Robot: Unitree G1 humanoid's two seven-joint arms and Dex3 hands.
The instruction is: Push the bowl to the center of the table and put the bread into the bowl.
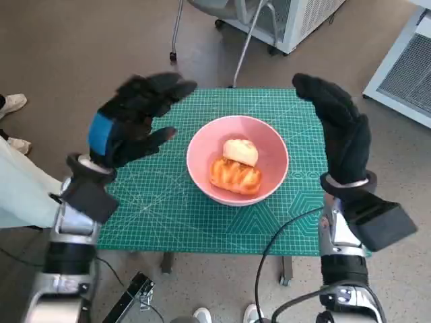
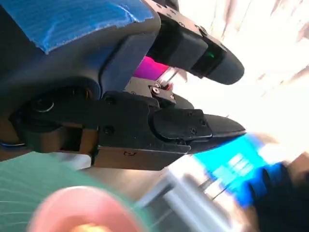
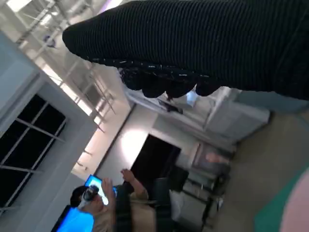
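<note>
Both robot hands, left point(image 1: 135, 121) and right point(image 1: 340, 128), hover empty, only the left one's fingers spread; we see the bread point(image 1: 236, 168) in the pink bowl point(image 1: 273, 151) between them on the table point(image 1: 168, 215).

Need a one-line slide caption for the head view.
Bread in pink bowl mid-table; both hands raised, empty.

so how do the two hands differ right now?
Left hand is bare black with blue tape on its back; right hand wears a black knitted glove. The left hand's fingers are spread and point toward the pink bowl; the right hand's lie together, pointing away from the robot. Both are raised beside the bowl, holding nothing.
</note>
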